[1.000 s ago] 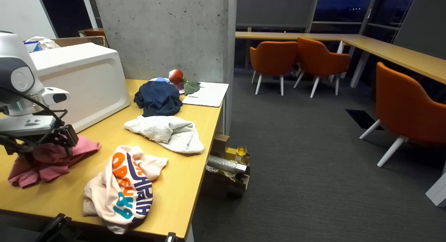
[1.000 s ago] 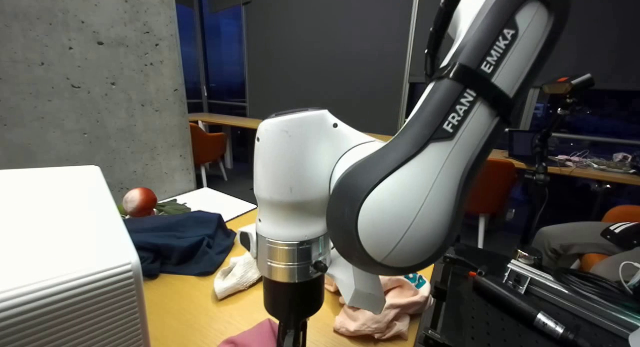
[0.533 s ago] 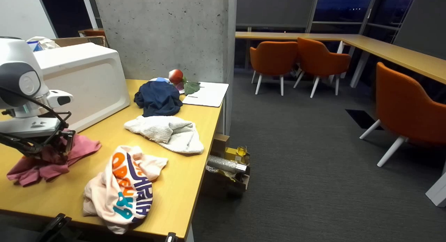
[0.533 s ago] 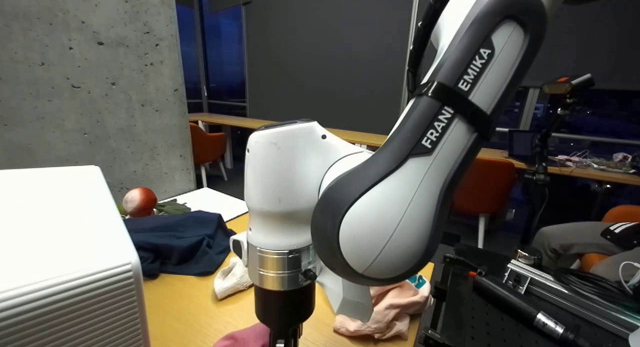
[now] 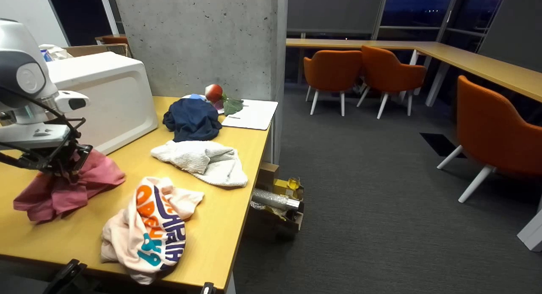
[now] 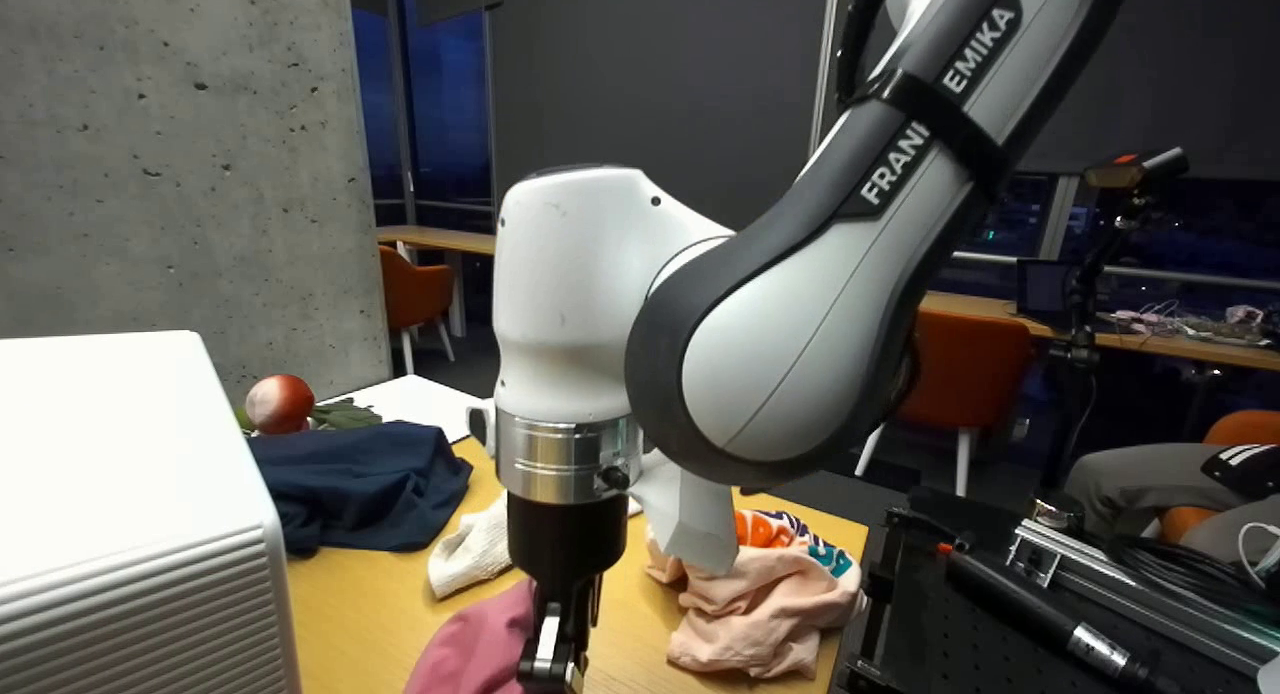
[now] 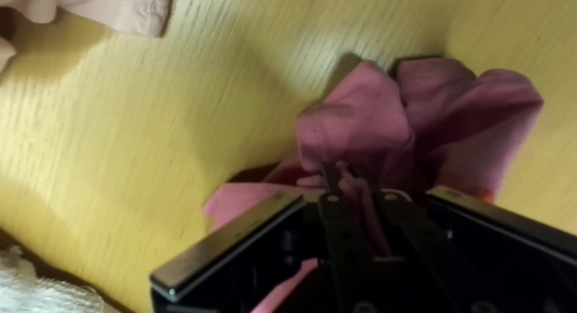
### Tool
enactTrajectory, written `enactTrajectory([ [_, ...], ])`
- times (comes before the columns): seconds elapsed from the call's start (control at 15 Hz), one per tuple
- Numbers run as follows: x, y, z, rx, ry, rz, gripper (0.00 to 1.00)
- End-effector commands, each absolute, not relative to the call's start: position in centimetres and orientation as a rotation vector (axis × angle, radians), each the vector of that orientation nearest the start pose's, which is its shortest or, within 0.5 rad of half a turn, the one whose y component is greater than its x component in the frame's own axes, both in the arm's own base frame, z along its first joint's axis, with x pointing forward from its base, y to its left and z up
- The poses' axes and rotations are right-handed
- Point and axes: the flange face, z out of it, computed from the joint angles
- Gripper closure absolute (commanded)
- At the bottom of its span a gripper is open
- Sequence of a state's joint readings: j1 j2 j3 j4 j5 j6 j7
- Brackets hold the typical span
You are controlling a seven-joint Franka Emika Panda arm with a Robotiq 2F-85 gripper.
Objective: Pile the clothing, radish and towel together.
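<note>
My gripper is shut on a bunched fold of the dark pink clothing; a ridge of the cloth stands between the fingers. In an exterior view this pink garment is drawn up under the gripper, its lower edges still on the table. Nearer the front lies a pale peach garment with coloured lettering. The white textured towel lies crumpled beyond it. A navy garment is heaped at the back. Behind that sits the red and white radish with green leaves, also seen in an exterior view as a radish.
A large white box stands at the back, close beside the arm. A white board lies at the table's far corner, by the concrete pillar. Black clamps grip the front table edge.
The gripper first dipped into the pink clothing and its jaws came together on a fold. Since then it has risen, pulling the middle of the cloth upward.
</note>
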State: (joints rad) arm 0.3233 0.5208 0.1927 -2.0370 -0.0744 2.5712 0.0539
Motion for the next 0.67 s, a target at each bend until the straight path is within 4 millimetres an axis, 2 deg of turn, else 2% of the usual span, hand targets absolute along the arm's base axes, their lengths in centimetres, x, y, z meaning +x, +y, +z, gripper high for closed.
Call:
enactTrajectory([
  [0.0, 50.7, 26.7, 23.9, -3.071, -0.684, -0.055, 0.97],
  [0.33, 46.6, 21.5, 30.3, -3.212, -0.487, -0.103, 0.97],
  [0.53, 43.1, 18.0, 33.3, -3.304, -0.326, -0.099, 0.97],
  [0.6, 42.3, 16.7, 33.5, -3.324, -0.286, -0.091, 0.97],
])
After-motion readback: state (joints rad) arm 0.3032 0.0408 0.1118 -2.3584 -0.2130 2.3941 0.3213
